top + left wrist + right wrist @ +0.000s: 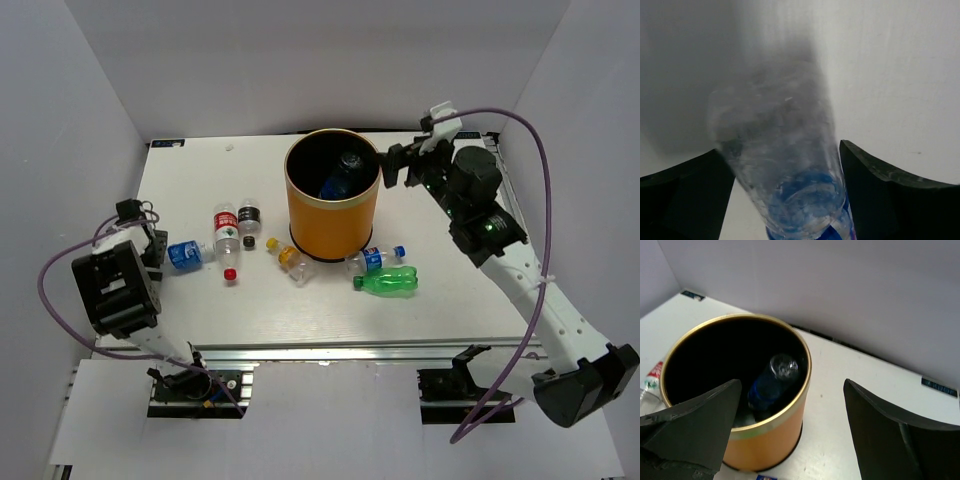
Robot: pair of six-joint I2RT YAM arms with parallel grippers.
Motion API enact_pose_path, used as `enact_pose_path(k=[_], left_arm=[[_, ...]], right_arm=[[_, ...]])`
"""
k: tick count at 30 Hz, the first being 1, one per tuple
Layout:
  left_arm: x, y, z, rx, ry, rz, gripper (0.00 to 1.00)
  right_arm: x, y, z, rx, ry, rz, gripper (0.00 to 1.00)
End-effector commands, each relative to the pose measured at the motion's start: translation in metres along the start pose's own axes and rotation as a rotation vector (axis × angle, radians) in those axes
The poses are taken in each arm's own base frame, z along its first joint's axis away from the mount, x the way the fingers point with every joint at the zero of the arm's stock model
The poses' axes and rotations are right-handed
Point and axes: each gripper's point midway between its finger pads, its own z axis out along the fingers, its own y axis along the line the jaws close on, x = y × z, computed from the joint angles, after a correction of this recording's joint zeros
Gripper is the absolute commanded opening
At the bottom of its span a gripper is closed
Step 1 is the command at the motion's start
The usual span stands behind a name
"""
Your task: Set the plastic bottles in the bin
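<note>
Left gripper (781, 148): fingers (685, 192) still wide apart around the blue-label bottle (782, 170), just starting to close on its label end. In the top view this bottle lies on its side at the left edge of the table (480, 310), well apart from the bin (331, 215).

Right gripper (792, 382): fingers wide apart, nothing between them. It hangs beside the bin's upper right rim, well above it.

Bin: upright near the table's middle rear. One dark bottle (772, 386) stands tilted inside, leaning on the inner wall.

Remaining bottles, all lying on the table:
- red-label bottle (227, 235), left of the bin, red cap toward the near edge.
- black-label bottle (248, 220), just beside the red-label one, on its bin side.
- yellow-cap bottle (290, 260), at the bin's near left foot.
- blue-cap bottle (376, 258), at the bin's near right foot.
- green bottle (388, 283), just in front of the blue-cap one.
</note>
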Motion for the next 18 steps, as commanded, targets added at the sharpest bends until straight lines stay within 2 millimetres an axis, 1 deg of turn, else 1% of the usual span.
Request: enact_pose_path(k=[1, 2, 3, 5, 6, 7, 8, 9, 10, 11, 12, 13, 14, 15, 16, 17, 18], left_arm=[[0.009, -0.018, 0.015, 0.033, 0.063, 0.017, 0.89], [0.011, -0.02, 0.017, 0.035, 0.078, 0.02, 0.85], [0.012, -0.024, 0.019, 0.041, 0.089, 0.021, 0.74], [0.012, -0.03, 0.013, 0.067, 0.102, 0.029, 0.65], [0.009, -0.034, 0.008, 0.085, 0.095, 0.029, 0.54], [0.002, -0.043, -0.007, 0.136, 0.083, 0.034, 0.46], [-0.002, -0.051, -0.017, 0.177, 0.075, 0.036, 0.36], [-0.009, -0.065, -0.032, 0.241, 0.066, 0.045, 0.27], [-0.019, -0.086, -0.058, 0.355, 0.04, 0.063, 0.1], [-0.015, -0.101, -0.079, 0.435, 0.057, 0.1, 0.04], [-0.018, -0.114, -0.097, 0.495, 0.031, 0.127, 0.0], [-0.024, -0.139, -0.138, 0.612, 0.008, 0.149, 0.0], [-0.011, -0.155, -0.166, 0.681, -0.008, 0.211, 0.0], [-0.018, -0.179, -0.208, 0.786, -0.062, 0.249, 0.0], [0.003, -0.195, -0.243, 0.876, -0.061, 0.311, 0.0], [0.004, -0.205, -0.266, 0.92, -0.113, 0.354, 0.0], [0.008, -0.214, -0.289, 0.969, -0.138, 0.369, 0.0]], right_arm=[[0.01, -0.011, -0.009, 0.066, -0.006, 0.022, 0.89], [0.009, -0.014, -0.012, 0.08, -0.013, 0.028, 0.89], [0.001, -0.018, -0.018, 0.104, -0.039, 0.037, 0.89], [0.003, -0.019, -0.021, 0.112, -0.047, 0.047, 0.89], [-0.001, -0.019, -0.025, 0.113, -0.062, 0.053, 0.89], [0.001, -0.018, -0.026, 0.109, -0.057, 0.055, 0.89], [0.004, -0.017, -0.028, 0.104, -0.051, 0.062, 0.89], [0.005, -0.018, -0.032, 0.112, -0.048, 0.069, 0.9], [0.013, -0.019, -0.034, 0.121, -0.027, 0.075, 0.89], [0.036, -0.02, -0.036, 0.146, 0.014, 0.128, 0.89], [0.041, -0.033, -0.046, 0.229, 0.007, 0.154, 0.89], [0.048, -0.04, -0.051, 0.277, -0.005, 0.181, 0.89], [0.047, -0.056, -0.067, 0.366, -0.039, 0.212, 0.89], [0.068, -0.059, -0.073, 0.397, -0.018, 0.238, 0.89], [0.071, -0.063, -0.078, 0.412, -0.022, 0.244, 0.89], [0.073, -0.068, -0.088, 0.425, -0.019, 0.247, 0.89], [0.078, -0.068, -0.091, 0.426, 0.001, 0.263, 0.89]])
